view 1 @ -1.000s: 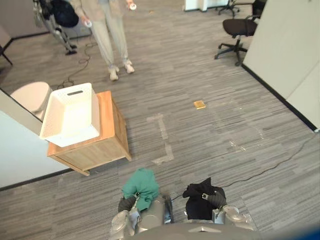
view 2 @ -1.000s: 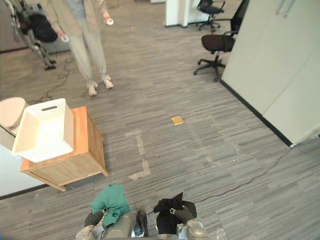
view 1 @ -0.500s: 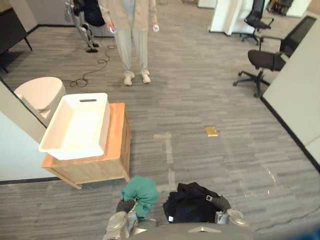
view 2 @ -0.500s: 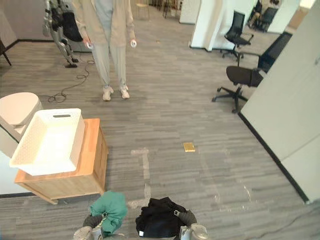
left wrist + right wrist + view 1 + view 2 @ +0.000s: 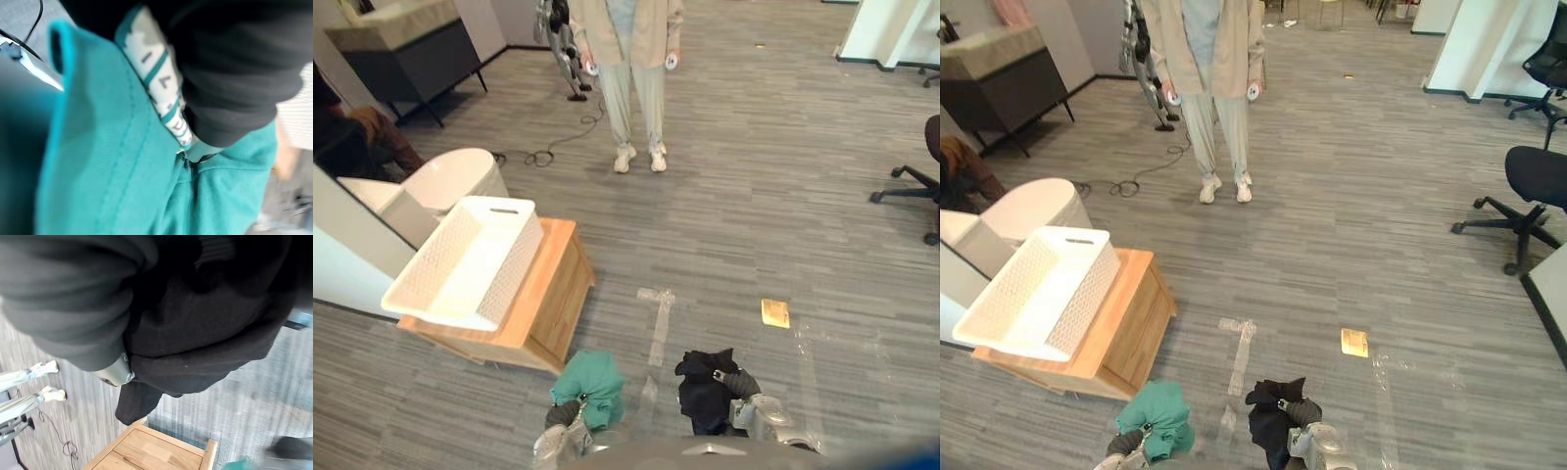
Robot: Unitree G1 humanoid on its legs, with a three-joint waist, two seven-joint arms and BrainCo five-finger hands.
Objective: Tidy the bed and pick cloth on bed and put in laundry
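Observation:
A green cloth hangs bunched over my left hand, low in the eye views, and my fingers are curled in it. Up close the green cloth drapes beside the hand's dark cover. My right hand is shut on a black cloth, which hangs in a crumpled bundle. A silver finger presses into the black cloth in the right wrist view. The white laundry basket lies tilted on a wooden cabinet, ahead and left of both hands. Nothing shows inside the basket.
A person stands ahead on the grey floor. A white rounded seat and a dark bench are behind the cabinet. An office chair is at the right. Tape marks and a small yellow block lie ahead.
The camera has swung, so the whole scene has shifted and the person stands straight ahead. The black cloth hangs in a tighter bundle than half a second ago. Both hands keep their cloths.

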